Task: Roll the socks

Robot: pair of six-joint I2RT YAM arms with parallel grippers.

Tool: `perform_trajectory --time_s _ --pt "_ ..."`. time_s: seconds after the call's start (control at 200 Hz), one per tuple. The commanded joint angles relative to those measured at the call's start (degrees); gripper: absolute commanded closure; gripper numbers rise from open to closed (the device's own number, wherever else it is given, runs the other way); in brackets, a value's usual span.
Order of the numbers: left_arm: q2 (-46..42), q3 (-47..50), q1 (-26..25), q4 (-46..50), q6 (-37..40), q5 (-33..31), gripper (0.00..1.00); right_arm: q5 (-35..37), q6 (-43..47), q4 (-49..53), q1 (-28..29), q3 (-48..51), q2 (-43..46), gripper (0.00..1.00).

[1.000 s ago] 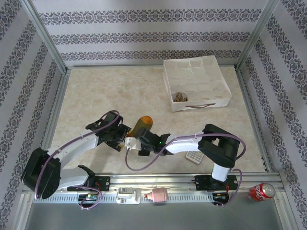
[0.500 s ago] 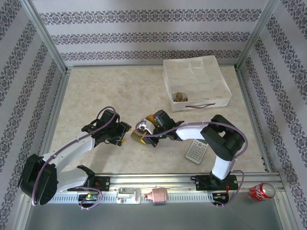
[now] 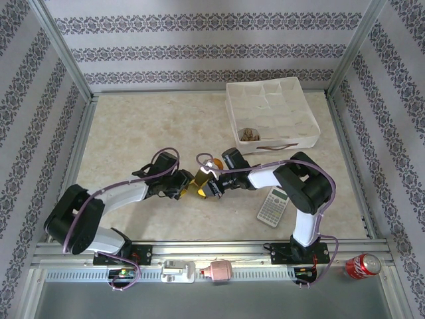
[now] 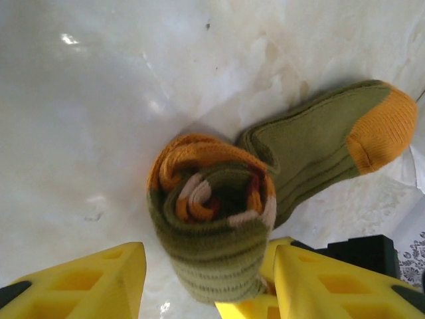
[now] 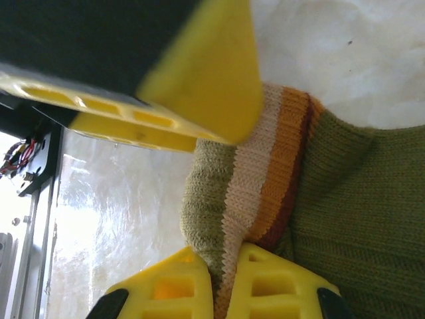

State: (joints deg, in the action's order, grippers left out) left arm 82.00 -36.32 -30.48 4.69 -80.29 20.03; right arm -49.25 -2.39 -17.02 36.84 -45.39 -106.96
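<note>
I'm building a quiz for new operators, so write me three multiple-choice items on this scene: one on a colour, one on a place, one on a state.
1. The sock has a toe that is:
A. blue
B. orange
C. white

2. The calculator lies:
A. flat on the table, right of the sock
B. on top of the sock
C. standing on end

3. The right claw is:
A. wide open
B. shut on the calculator
C. shut on the sock's cuff

Answers:
1 B: the left wrist view shows the toe orange.
2 A: the top view shows it flat on the table.
3 C: the right wrist view shows it pinching the striped cuff.
</note>
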Motion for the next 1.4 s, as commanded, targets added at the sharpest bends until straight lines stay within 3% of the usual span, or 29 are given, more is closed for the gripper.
perform_trajectory --time_s 0.0,0.13,0.225,0.29,0.42,0.5,0.605,0.669,0.789,0.994,1.214,1.399 --pt "3.82 -1.95 -1.46 -2.81 2.97 1.83 0.47 3.84 -1.36 9.10 -0.80 1.55 -4.20 1.00" --pt "6.92 -2.36 -2.17 1.72 3.47 1.90 0.58 4.80 -0.92 10.60 -0.92 0.54 -4.83 1.00" --pt "6.45 -0.83 -2.08 6.40 2.43 0.59 0.86 6.31 1.29 13.15 -0.53 -1.26 -5.19 1.00" --pt "3.82 0.96 -2.12 10.38 0.82 -0.76 1.00 7.42 4.69 16.04 0.45 -3.25 -5.15 1.00" --pt "-3.71 4.35 -2.33 22.69 -3.37 -2.06 1.00 10.67 14.62 21.94 4.73 -8.60 -3.99 0.99" --pt "-8.67 7.04 -3.40 27.47 -7.66 -3.03 1.00 15.64 21.15 22.57 8.62 -9.66 -0.61 0.82" --pt "-12.78 8.85 -3.62 28.95 -12.58 -4.69 1.00 25.93 24.05 12.87 13.52 -3.24 8.58 0.56" --pt "-11.77 8.33 -3.62 28.54 -14.49 -4.78 1.00 32.75 25.06 8.32 16.96 0.91 13.91 0.48" --pt "-6.11 4.51 -3.80 30.12 -14.17 -3.88 1.00 48.65 27.88 6.83 25.79 5.18 18.58 0.43" --pt "-1.27 0.25 -3.89 32.58 -11.65 -2.93 1.00 69.61 31.75 3.88 37.24 3.73 13.81 0.42" --pt "-1.22 0.11 -3.86 32.93 -11.21 -2.65 1.00 74.39 36.73 5.25 39.42 -3.17 5.80 0.47" --pt "-2.48 0.93 -3.80 31.96 -11.80 -2.80 1.00 75.07 34.41 7.62 39.54 -3.82 2.75 0.81"
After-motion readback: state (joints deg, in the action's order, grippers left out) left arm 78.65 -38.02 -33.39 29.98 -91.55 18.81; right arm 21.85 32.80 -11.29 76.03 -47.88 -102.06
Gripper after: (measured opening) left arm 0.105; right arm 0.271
